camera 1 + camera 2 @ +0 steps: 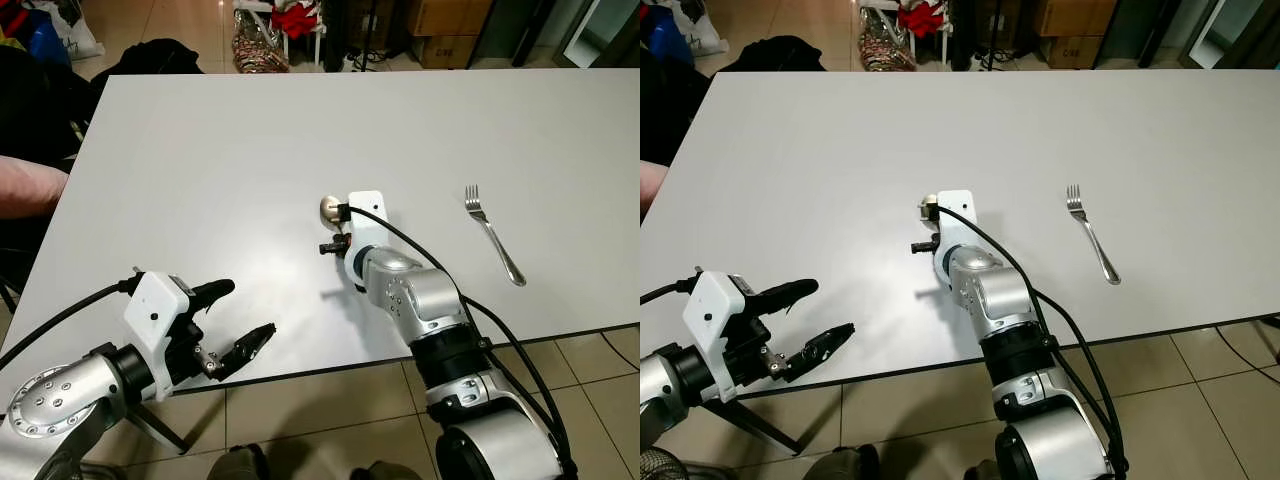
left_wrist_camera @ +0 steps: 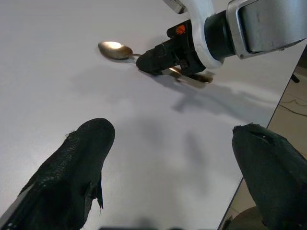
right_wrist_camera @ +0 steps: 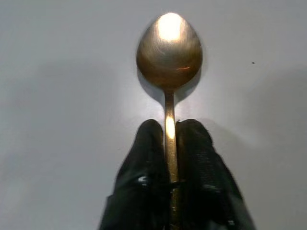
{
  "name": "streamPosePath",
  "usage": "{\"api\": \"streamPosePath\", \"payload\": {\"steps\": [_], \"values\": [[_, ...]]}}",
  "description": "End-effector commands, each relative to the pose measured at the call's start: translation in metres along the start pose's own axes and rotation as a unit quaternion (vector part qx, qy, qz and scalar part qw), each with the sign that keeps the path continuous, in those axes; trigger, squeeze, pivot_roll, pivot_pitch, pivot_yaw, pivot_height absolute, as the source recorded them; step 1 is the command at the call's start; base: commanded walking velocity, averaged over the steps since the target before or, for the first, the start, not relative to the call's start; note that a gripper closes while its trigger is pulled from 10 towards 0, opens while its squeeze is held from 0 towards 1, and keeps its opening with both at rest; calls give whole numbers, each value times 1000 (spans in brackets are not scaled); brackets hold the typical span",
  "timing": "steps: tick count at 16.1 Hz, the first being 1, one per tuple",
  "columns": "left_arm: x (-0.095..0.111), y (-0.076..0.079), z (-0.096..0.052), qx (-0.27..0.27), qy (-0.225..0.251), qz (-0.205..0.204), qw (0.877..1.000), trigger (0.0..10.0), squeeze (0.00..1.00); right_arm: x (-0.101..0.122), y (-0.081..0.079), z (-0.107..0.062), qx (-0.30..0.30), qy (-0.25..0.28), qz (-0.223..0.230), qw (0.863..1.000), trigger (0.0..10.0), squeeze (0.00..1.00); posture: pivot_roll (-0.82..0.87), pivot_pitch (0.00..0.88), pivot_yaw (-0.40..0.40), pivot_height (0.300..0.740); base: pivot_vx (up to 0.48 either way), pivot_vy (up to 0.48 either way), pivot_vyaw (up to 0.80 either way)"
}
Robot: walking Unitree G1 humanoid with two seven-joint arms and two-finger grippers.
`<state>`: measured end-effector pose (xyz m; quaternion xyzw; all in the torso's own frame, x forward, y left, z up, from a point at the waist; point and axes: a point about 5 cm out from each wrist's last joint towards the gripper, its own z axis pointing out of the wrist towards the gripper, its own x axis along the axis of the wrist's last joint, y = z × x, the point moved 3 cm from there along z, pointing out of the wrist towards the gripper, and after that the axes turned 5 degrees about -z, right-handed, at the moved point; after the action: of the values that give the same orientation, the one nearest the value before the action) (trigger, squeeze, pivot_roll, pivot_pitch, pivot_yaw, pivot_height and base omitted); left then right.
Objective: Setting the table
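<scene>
A gold spoon (image 3: 169, 57) lies with its bowl on the white table (image 1: 240, 150), near the middle. My right gripper (image 3: 170, 139) is shut on the spoon's handle, low over the table, with the spoon bowl (image 1: 329, 208) poking out past the wrist mount. A silver fork (image 1: 494, 235) lies on the table to the right, tines pointing away from me. My left gripper (image 1: 240, 320) hovers open over the near left edge of the table, with nothing between its fingers (image 2: 81, 158). In the left wrist view the spoon (image 2: 115, 50) and the right gripper (image 2: 165, 55) lie ahead.
A person's sleeve (image 1: 25, 185) rests at the table's left edge. Bags, boxes and clutter (image 1: 270, 35) stand on the floor beyond the far edge. Tiled floor (image 1: 580, 370) shows below the near edge.
</scene>
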<state>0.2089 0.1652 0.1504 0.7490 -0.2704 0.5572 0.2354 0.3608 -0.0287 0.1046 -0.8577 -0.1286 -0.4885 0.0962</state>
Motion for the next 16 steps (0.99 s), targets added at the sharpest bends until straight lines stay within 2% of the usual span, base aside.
{"api": "streamPosePath", "payload": {"steps": [1,7,10,11,12,13,14,15,16], "values": [[0,3,1,-8,-5,3,1000,10000,0,-10,-36,-1,47,-16,29,998,10000,643,-60,120,-38,740,0,0,0],[1,4,1,-13,-4,7,1000,10000,0,-5,-41,-9,55,-12,37,998,10000,663,-56,111,-37,740,0,0,0],[12,5,1,-5,33,-4,999,10000,0,21,-32,-30,66,39,74,994,10000,651,-64,99,-26,740,0,0,0],[20,6,4,4,64,-14,998,10000,0,34,-26,-43,77,77,72,991,10000,631,-71,93,-16,740,0,0,0],[22,7,7,11,73,-24,997,10000,0,38,-20,-49,75,94,69,990,10000,620,-73,90,-10,740,0,0,0],[23,6,14,37,86,-32,995,10000,0,44,-7,-59,69,124,57,988,10000,525,-78,82,1,740,0,0,0],[29,1,22,103,124,-36,986,10000,0,47,9,-74,73,162,38,983,10000,0,-88,71,16,740,0,0,0],[30,-9,25,184,141,-34,972,10000,0,43,19,-87,86,183,49,978,10000,0,-92,61,27,740,0,0,0],[29,-12,25,207,141,-31,968,10000,0,41,21,-91,90,187,54,977,10000,0,-92,61,27,740,0,0,0]]}}
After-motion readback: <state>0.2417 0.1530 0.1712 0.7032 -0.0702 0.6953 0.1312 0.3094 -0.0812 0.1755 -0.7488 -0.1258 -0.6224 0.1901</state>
